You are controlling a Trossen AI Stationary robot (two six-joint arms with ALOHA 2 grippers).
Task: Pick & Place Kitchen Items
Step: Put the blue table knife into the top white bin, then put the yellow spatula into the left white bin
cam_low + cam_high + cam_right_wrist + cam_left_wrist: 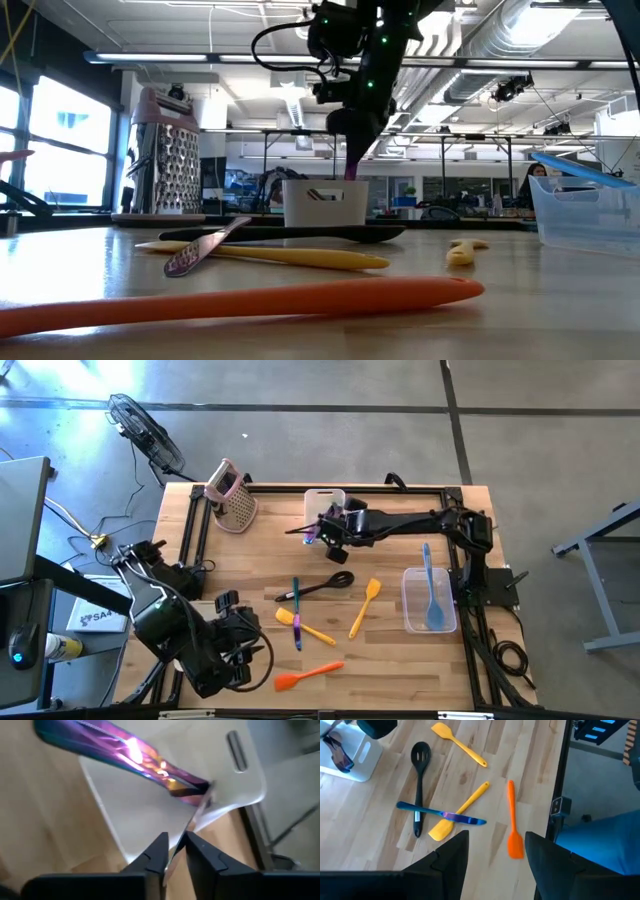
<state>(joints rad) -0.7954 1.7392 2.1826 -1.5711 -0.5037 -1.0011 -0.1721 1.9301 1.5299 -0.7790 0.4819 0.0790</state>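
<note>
My right gripper (318, 532) hangs over the white bin (325, 498) at the far middle, shut on an iridescent purple utensil (125, 750). On the table lie a black slotted spoon (320, 585), two yellow spatulas (365, 607) (303, 625), a blue-purple utensil (296, 612) crossing the spoon and one of the spatulas, and an orange spatula (308, 675). A blue spoon (432, 590) lies in the clear bin (412, 622). My left gripper (245, 650) waits open above the near left, touching nothing. My right gripper has the utensil's flat shiny part between its two fingertips (157, 852), which stand only a narrow gap apart. The fingers slant down from the table's right. The utensil's broad end (90, 737) reaches out over the white bin (150, 805), lifted off the table.
A pink box grater (232, 495) stands at the far left of the table. The black frame rail (190, 530) runs along the table's edges. Bare wood lies between the grater and the loose utensils.
</note>
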